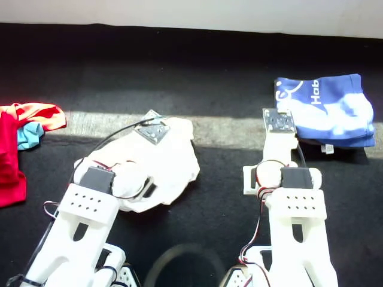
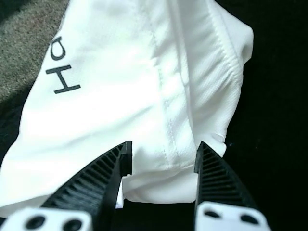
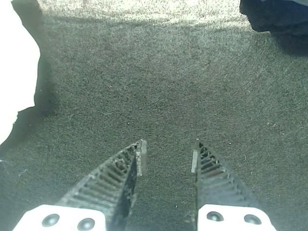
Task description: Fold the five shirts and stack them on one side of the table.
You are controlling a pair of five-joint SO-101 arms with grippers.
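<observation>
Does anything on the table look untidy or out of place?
Yes. At the left edge, the red shirt, orange shirt and teal shirt lie bunched in a heap, unfolded, unlike the folded blue shirt.

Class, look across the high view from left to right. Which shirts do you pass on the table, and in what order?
red shirt, teal shirt and orange shirt in one heap → white shirt → blue shirt
</observation>
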